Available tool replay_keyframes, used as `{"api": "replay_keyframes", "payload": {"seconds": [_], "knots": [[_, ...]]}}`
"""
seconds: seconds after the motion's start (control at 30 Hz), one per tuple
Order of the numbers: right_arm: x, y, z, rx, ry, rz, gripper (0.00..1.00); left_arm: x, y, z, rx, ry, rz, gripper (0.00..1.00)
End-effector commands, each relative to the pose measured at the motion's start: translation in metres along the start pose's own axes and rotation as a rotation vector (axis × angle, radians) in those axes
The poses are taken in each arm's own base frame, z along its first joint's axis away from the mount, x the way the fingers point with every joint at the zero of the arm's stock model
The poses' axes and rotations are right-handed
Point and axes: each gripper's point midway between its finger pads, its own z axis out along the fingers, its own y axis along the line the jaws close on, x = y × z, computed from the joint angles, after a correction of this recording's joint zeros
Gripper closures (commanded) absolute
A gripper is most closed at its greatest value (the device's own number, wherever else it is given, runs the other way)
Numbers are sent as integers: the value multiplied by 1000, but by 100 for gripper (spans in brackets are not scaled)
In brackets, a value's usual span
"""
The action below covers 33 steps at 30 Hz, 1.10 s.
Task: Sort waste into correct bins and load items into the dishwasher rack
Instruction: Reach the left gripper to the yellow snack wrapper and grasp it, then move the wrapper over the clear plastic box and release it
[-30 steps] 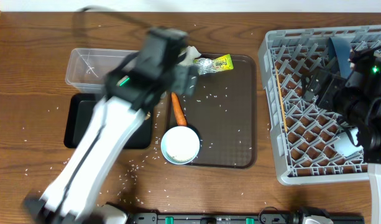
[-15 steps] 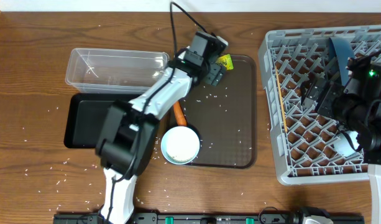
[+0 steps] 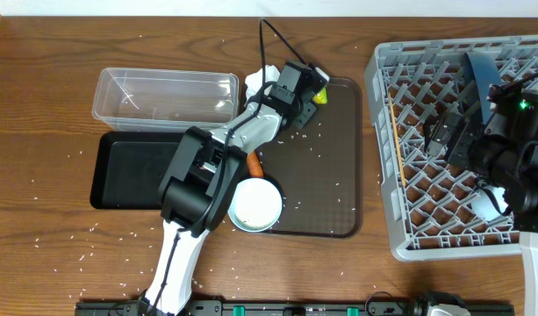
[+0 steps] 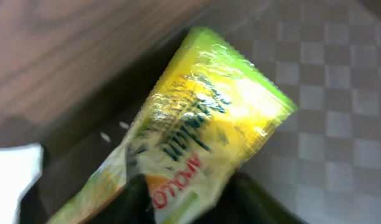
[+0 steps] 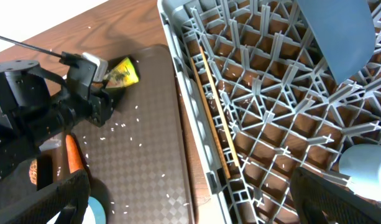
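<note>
The yellow-green foil wrapper [image 4: 202,124] lies at the brown serving tray's far edge [image 3: 319,91], and my left gripper [image 4: 190,190] is closing on its near end, a dark finger [image 4: 131,202] on each side. The crumpled white tissue [image 3: 255,83] sits just left of it. An orange carrot [image 3: 254,163] and a white bowl [image 3: 255,204] rest on the tray. My right gripper [image 5: 196,205] hangs open over the grey dishwasher rack [image 3: 384,158], which holds the chopsticks [image 5: 218,118], a dark-blue plate [image 5: 333,31] and a pale cup [image 5: 367,168].
A clear tub [image 3: 163,96] and a black tray [image 3: 128,171] stand left of the brown serving tray [image 3: 330,175]. Rice grains are scattered over the tray and the table. A brown lump [image 5: 33,174] lies beside the carrot. The left arm [image 3: 207,175] crosses the tray's left side.
My left arm has swung in to the tray's far edge, and its jaws, wide open before, are now closing on the wrapper. The right arm has stayed over the rack.
</note>
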Motion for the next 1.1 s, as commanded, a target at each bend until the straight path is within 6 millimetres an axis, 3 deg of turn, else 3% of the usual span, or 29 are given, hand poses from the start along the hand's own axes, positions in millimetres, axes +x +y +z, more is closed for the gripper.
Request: {"api": "replay_keyframes", "payload": {"seconds": [0.0, 0.1, 0.23, 0.37, 0.47, 0.53, 0.63, 0.83, 0.9, 0.97, 1.03, 1.07], "knots": [[-2, -5, -2, 14, -10, 20, 1, 4, 1, -4, 1, 19, -8, 79], [-1, -5, -2, 16, -5, 21, 1, -11, 2, -25, -2, 1, -81, 94], [0, -5, -2, 17, 0, 22, 1, -38, 1, -79, 17, -31, -111, 94], [0, -5, -2, 17, 0, 22, 1, -53, 3, -140, 14, -45, -110, 94], [0, -5, -2, 17, 0, 22, 1, -47, 14, -178, -41, -10, -119, 94], [0, -5, -2, 17, 0, 22, 1, -32, 34, -196, -132, 46, -132, 94], [0, -5, -2, 17, 1, 22, 1, 0, 74, -211, -289, 157, -179, 94], [1, -6, -2, 18, 4, 22, 1, 45, 134, -212, -378, 258, -302, 94], [1, -6, -2, 18, 3, 22, 1, 55, 141, -215, -374, 284, -328, 93], [1, -6, -2, 18, 3, 22, 1, 62, 137, -215, -323, 301, -350, 84], [1, -6, -2, 18, 2, 22, 1, 63, 127, -213, -257, 305, -363, 70], [0, -5, -2, 18, 1, 22, 1, 62, 124, -212, -237, 301, -366, 57]]}}
